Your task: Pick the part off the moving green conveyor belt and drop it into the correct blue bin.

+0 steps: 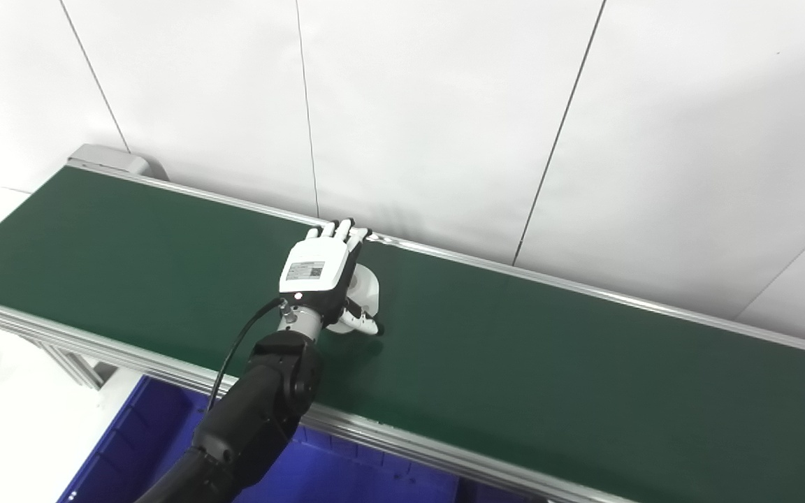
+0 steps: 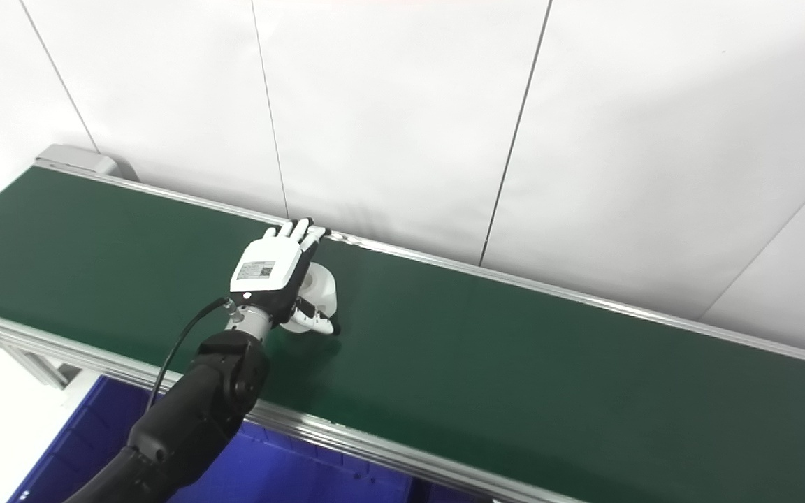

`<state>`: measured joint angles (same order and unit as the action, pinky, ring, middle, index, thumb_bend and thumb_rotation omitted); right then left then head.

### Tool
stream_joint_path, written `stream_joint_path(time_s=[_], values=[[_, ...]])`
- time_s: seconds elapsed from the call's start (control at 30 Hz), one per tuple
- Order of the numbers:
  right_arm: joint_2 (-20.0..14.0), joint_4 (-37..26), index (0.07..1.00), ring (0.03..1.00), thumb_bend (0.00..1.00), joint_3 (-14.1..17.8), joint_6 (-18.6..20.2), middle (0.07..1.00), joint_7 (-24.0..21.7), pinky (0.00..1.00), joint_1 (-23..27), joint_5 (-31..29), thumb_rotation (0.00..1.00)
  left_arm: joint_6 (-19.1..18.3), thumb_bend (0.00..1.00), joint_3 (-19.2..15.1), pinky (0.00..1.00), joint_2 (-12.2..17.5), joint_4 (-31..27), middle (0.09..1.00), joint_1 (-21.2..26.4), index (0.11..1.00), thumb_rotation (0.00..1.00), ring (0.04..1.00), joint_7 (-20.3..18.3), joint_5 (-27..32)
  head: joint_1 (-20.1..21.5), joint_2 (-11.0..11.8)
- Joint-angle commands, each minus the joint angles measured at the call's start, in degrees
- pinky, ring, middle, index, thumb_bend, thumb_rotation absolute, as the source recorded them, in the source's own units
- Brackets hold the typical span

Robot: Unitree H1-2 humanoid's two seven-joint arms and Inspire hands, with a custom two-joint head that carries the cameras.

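A white round part (image 1: 366,288) lies on the green conveyor belt (image 1: 549,363), near its far rail. My left hand (image 1: 317,270) hovers palm-down right over the part and hides most of it. Its fingers are stretched out straight toward the far rail and its thumb (image 1: 363,322) sits beside the part's near side. The hand is open and not closed around the part. The same shows in the right eye view, with the hand (image 2: 268,270) over the part (image 2: 323,288). My right hand is out of view.
A blue bin (image 1: 346,475) sits below the belt's near rail (image 1: 402,433), under my left arm. A white panelled wall stands just behind the far rail (image 1: 584,286). The belt's end cap (image 1: 105,159) is at the far left.
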<state>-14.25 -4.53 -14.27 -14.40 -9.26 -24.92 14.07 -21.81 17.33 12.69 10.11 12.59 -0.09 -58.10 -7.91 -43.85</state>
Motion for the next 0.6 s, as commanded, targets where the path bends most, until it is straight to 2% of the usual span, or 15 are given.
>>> stream_joint_path(time_s=[0.0,0.03,0.07,0.1,0.13,0.17,0.2,0.23,0.27,0.3,0.4,0.47,0.57], values=[[-0.26,-2.0,0.832,0.813,0.88,0.28,-1.97,0.789,0.06,0.72,-0.26,-0.87,0.22,-2.44,0.87,0.19,1.0,1.15,-1.52,1.0,0.89,0.871,0.18,1.0,-2.9,-0.07,0.0,-0.01],[-0.27,-1.96,0.833,0.814,0.88,0.32,-2.13,0.789,0.12,0.72,-0.22,-0.83,0.22,-2.02,0.86,-0.57,1.0,0.78,-2.01,1.0,0.37,0.871,0.18,1.0,-4.08,2.49,0.0,-0.28],[-0.28,-1.94,0.831,0.815,0.88,0.35,-2.25,0.788,0.18,0.73,-0.2,-0.79,0.22,-1.72,0.83,-1.14,0.78,0.5,-2.4,0.932,0.0,0.829,0.09,0.87,-4.87,4.36,0.0,-0.28],[-0.29,-2.13,0.83,0.816,0.88,0.4,-2.19,0.787,0.28,0.74,-0.23,-0.56,0.22,-1.19,0.81,-2.14,0.67,-0.18,-2.78,0.896,-0.47,0.808,0.05,0.802,-4.77,6.71,-0.04,-0.54],[-0.3,-2.27,0.829,0.811,0.88,0.43,-2.14,0.787,0.34,0.74,-0.24,-0.4,0.22,-0.87,0.75,-2.74,0.51,-0.6,-3.03,0.797,-0.77,0.737,0.02,0.648,-4.58,8.3,-0.04,-0.54],[-0.32,-2.3,0.829,0.81,0.88,0.47,-2.31,0.787,0.41,0.74,-0.24,-0.34,0.22,-0.16,0.73,-3.63,0.46,-1.38,-2.71,0.764,-0.98,0.713,0.01,0.595,-3.23,10.01,-0.13,-0.76],[-0.33,-2.29,0.828,0.81,0.88,0.51,-2.45,0.786,0.46,0.75,-0.23,-0.31,0.22,0.32,0.63,-4.2,0.33,-1.89,-2.44,0.625,-1.09,0.604,0.0,0.44,-2.22,11.24,-0.13,-0.76],[-0.35,-2.24,0.827,0.81,0.88,0.53,-2.62,0.786,0.46,0.75,-0.18,-0.36,0.22,1.59,0.56,-4.66,0.25,-2.36,-1.88,0.539,-1.12,0.537,0.0,0.343,-0.89,12.57,-0.06,-0.95],[-0.36,-2.25,0.827,0.81,0.88,0.55,-2.7,0.786,0.45,0.75,-0.16,-0.39,0.22,2.45,0.53,-4.87,0.25,-2.59,-1.53,0.459,-1.13,0.518,0.0,0.339,0.06,13.55,0.0,-1.07],[-0.37,-2.29,0.827,0.809,0.88,0.55,-2.8,0.786,0.47,0.75,-0.15,-0.37,0.22,2.97,0.52,-4.95,0.26,-2.7,-1.4,0.424,-1.12,0.508,0.0,0.346,0.48,14.39,0.08,-1.18],[-0.3,-2.76,0.827,0.806,0.87,0.56,-2.51,0.784,0.57,0.75,-0.13,0.13,0.23,3.0,0.52,-5.29,0.27,-3.24,-2.27,0.42,-1.13,0.503,0.0,0.358,0.25,16.91,0.34,-1.68],[-0.19,-3.43,0.824,0.805,0.87,0.57,-1.86,0.784,0.54,0.73,-0.28,0.24,0.24,2.66,0.5,-5.58,0.3,-3.53,-3.22,0.462,-1.38,0.516,0.0,0.384,-0.04,18.42,0.41,-2.1],[0.03,-4.29,0.819,0.802,0.87,0.57,-1.11,0.783,0.51,0.72,-0.5,0.41,0.24,2.47,0.5,-6.7,0.26,-4.01,-5.11,0.456,-2.13,0.53,0.0,0.364,-0.57,21.67,0.67,-2.57]])
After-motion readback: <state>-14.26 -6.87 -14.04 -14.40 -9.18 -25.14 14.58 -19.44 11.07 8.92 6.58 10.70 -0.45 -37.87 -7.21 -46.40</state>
